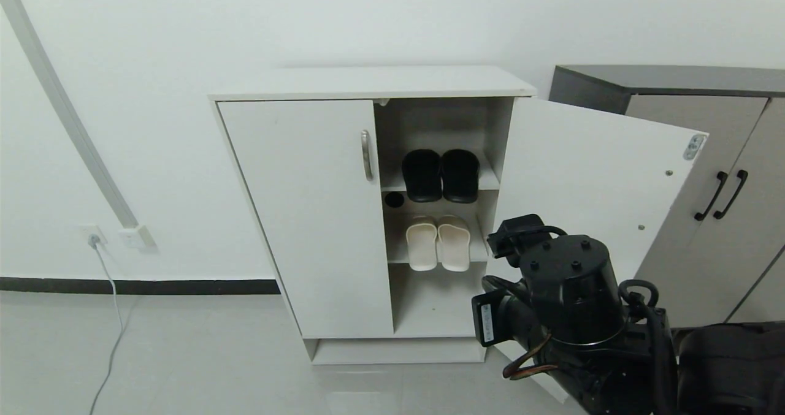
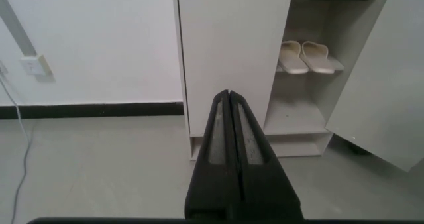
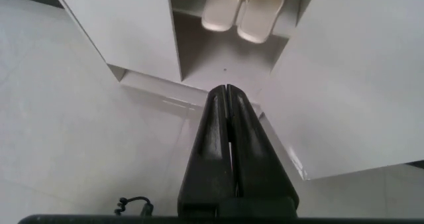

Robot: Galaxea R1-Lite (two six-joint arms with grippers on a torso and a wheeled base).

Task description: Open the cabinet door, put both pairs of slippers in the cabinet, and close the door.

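Finds both pairs already shelved in the white cabinet (image 1: 368, 84), black slippers (image 1: 440, 175) on the upper shelf and cream slippers (image 1: 438, 242) on the one below, with only the right door (image 1: 589, 182) standing wide open toward the robot's right. Judged a light, stiff panel swinging freely on its hinges, so probably best pushed flat on the outer face near the free edge rather than gripped, the handle being hidden on the far side. Holds nothing in either claw: left gripper (image 2: 228, 95) and right gripper (image 3: 227, 88) both pinched fully together, the right one low, just beside that door's bottom edge.
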